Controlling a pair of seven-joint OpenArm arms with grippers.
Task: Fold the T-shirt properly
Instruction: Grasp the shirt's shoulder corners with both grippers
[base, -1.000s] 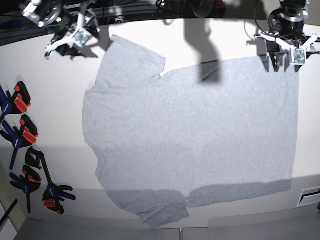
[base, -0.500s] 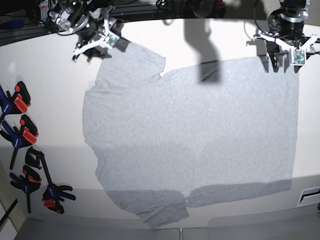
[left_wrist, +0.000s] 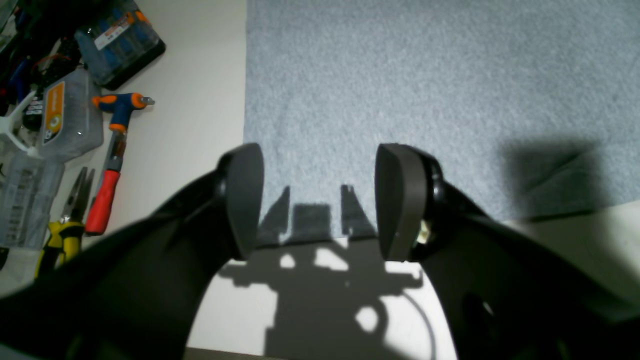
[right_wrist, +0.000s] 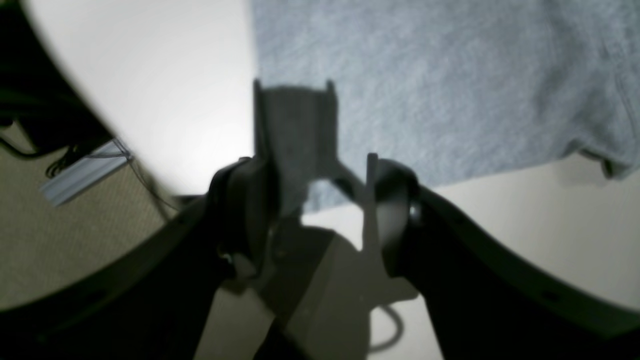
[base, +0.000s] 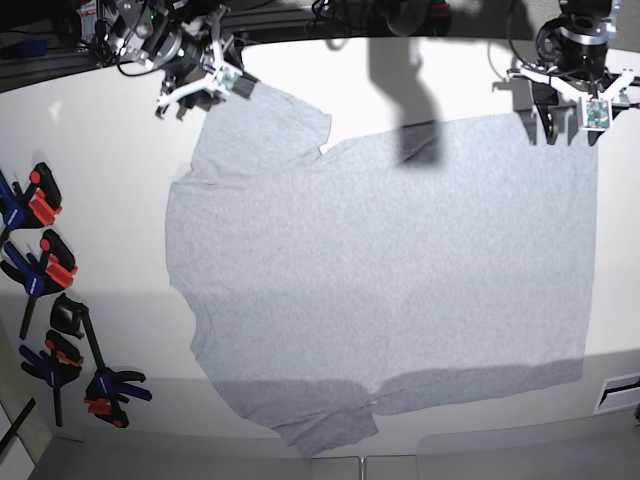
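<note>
The light grey T-shirt (base: 390, 270) lies spread flat on the white table (base: 110, 200), plain side up, no lettering showing. My left gripper (base: 563, 124) is open and empty at the shirt's far right corner. In the left wrist view this gripper (left_wrist: 320, 200) straddles the shirt (left_wrist: 425, 85) edge, its pads (left_wrist: 245, 200) just above the cloth. My right gripper (base: 203, 94) is open and empty at the tip of the far left sleeve (base: 265, 125). In the blurred right wrist view this gripper (right_wrist: 320, 210) hangs over the sleeve's edge (right_wrist: 425, 100).
Several black, red and blue clamps (base: 45, 290) lie along the table's left edge. In the left wrist view a screwdriver (left_wrist: 107, 165), pliers (left_wrist: 65, 225) and plastic boxes (left_wrist: 120, 40) lie beside the shirt. A vent (base: 620, 390) sits at the front right.
My right gripper has moved right, from off the table's far left corner to the sleeve tip. My left gripper has not moved. The shirt lies as before.
</note>
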